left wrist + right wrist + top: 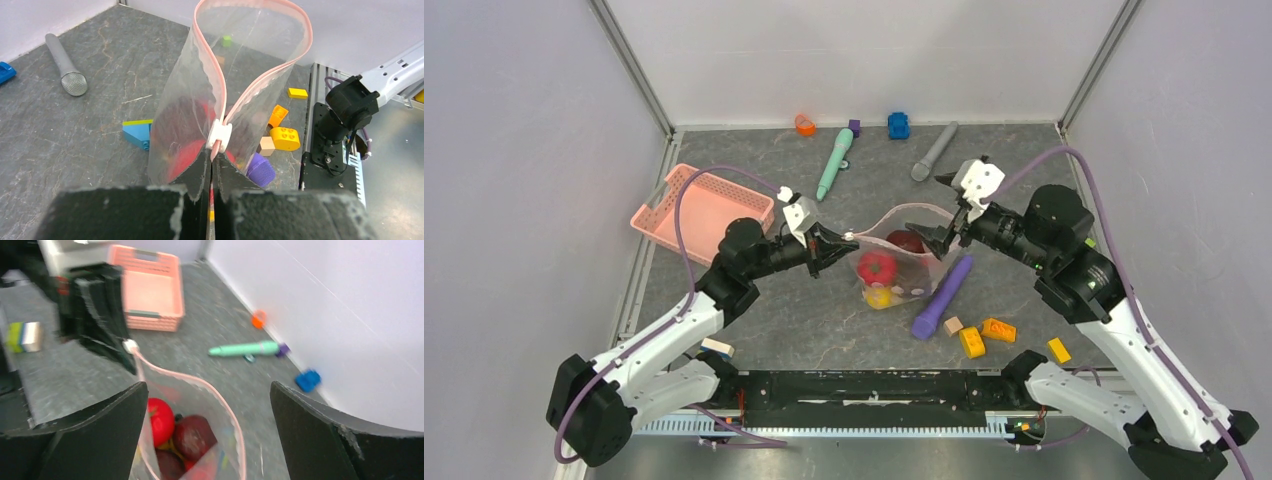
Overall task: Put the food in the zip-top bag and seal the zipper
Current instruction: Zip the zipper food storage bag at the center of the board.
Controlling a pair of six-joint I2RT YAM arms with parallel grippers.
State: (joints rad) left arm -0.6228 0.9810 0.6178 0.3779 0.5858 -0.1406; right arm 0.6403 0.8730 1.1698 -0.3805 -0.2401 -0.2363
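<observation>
The zip-top bag [902,262] stands mid-table with its mouth open in a loop. Inside it lies the food: a red tomato [876,267], a maroon piece [907,241] and a yellow piece [879,297]. My left gripper [834,247] is shut on the bag's edge right below the pale slider tab [220,135], at the left end of the zipper [260,12]. My right gripper [946,238] is wide open over the bag's right end, touching nothing. In the right wrist view its gripper [207,387] spans the open mouth, with the tomato [162,420] and maroon pieces [196,436] below.
A pink basket [704,210] stands at the back left. A teal stick [835,163] and a grey microphone [934,151] lie behind the bag. A purple stick [944,297] lies against its right side. Yellow and orange blocks [984,335] lie at the front right.
</observation>
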